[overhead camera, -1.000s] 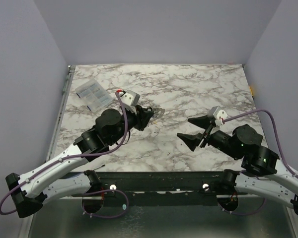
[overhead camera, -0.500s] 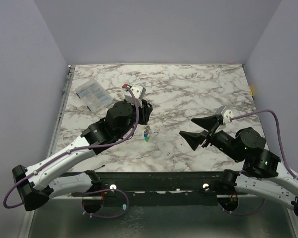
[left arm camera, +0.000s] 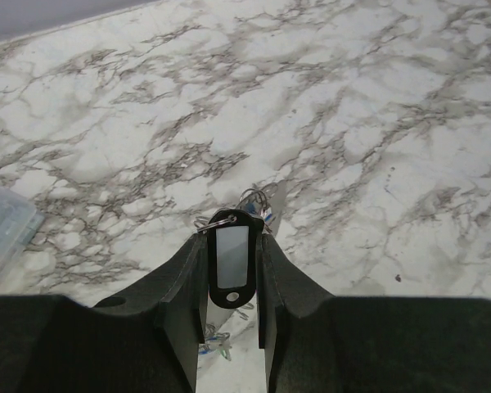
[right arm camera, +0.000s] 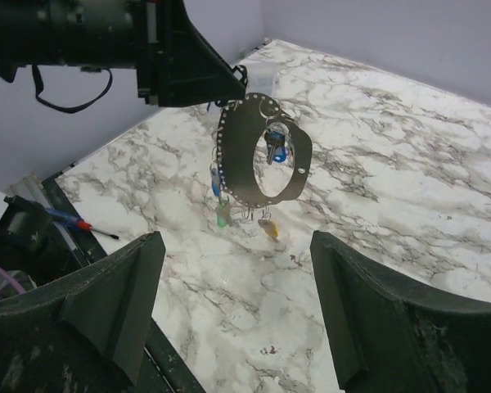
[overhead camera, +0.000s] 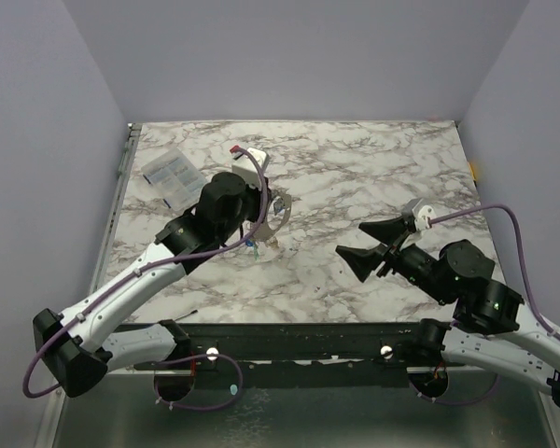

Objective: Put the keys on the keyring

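Black-framed plastic key tag w/ white insert sits pinched between the fingers of the left gripper, which is clenched on it and raised off the grey-veined marble tabletop. Gripping the tag rather than the metal lets everything else dangle free. Below the tag hangs the keyring, a flat oval steel plate w/ small holes round its rim, turned broadside to the right arm's camera, prob. so that arm can see and reach it. Tiny keys hang off it in mid-air, approx. between the two arms: a blue-headed key in the oval's opening, a green-headed key at lower left and a yellowish-headed key at lower right, each on what looks like a small wire loop. Whether every loop is fully closed is too small to tell. Opposite, the right gripper hovers w/ fingers spread wide, holding nothing, aimed at the bunch but well apart from it. Clear plastic packet lies near the table's far-left corner, away from the action. Judging by the hang, threading looks largely done; any further move would need a fine pinch on v. small parts w/o twisting the plate.
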Robot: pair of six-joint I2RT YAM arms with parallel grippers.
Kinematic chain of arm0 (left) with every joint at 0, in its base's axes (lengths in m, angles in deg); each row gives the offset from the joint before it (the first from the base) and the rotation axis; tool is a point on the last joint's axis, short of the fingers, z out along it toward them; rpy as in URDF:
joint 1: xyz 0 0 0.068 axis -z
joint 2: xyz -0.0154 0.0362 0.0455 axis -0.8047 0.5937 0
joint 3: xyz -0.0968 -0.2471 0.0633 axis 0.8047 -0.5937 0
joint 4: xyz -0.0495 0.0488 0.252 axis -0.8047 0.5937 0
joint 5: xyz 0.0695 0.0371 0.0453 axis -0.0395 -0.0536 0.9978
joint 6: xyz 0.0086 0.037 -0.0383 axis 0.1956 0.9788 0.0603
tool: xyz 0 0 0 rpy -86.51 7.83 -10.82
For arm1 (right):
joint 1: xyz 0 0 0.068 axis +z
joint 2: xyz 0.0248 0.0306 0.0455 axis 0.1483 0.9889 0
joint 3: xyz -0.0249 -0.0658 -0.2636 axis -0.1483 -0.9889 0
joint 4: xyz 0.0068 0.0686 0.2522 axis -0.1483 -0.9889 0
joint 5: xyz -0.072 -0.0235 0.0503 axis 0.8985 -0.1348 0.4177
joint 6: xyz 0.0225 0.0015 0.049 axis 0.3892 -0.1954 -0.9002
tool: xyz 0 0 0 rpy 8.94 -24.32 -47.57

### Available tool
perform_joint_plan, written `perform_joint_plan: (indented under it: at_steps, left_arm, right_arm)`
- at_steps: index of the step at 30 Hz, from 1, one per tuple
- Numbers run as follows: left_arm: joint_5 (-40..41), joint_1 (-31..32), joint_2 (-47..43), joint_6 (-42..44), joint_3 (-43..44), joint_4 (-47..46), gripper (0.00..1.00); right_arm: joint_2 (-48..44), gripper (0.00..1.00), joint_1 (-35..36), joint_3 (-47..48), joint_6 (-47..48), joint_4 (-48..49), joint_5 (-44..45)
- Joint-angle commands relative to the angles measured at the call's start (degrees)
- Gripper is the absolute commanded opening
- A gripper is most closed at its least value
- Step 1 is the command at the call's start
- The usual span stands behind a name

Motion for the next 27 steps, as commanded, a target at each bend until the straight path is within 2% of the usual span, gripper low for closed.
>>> perform_joint_plan:
  at_steps: [1,5,9,12,15,18,23,27]
  left_arm:
    - [-7.90,-9.91,3.98,5.32,4.21,-0.26,0.00]
    - [-10.41,-14.72,9.23,8.64,10.30,-0.58,0.00]
    - [-10.31,-15.06,14.65,12.23,17.42,-0.24,0.00]
    - [-10.84,-15.05,17.00,12.19,18.03,-0.37,0.00]
    - [-13.34,-15.04,17.71,8.53,12.76,-2.62,0.00]
    - [-16.13,-14.56,17.28,3.54,3.12,-8.51,0.00]
    - [-15.75,-11.74,15.56,-5.20,-14.97,-18.84,0.00]
    - [-14.94,-10.88,12.92,-12.44,-24.07,-22.85,0.00]
  right_arm:
    - [0.64,0.82,-0.01,-0.44,-0.46,1.02,2.27]
    - [1.18,0.82,-0.03,0.09,-0.24,1.20,2.30]
    - [1.02,0.82,0.00,0.53,-0.12,0.62,2.61]
    - [-0.16,0.82,-0.03,0.51,-0.46,-0.54,3.75]
    - [-1.98,0.82,-0.05,-0.44,-0.82,-1.15,5.59]
    - [-3.58,0.82,0.00,-1.46,-0.97,-1.17,7.30]
    - [-4.15,0.83,-0.04,-1.84,-0.95,-1.66,8.55]
    - [-3.62,0.83,-0.03,-1.74,-0.80,-1.57,8.52]
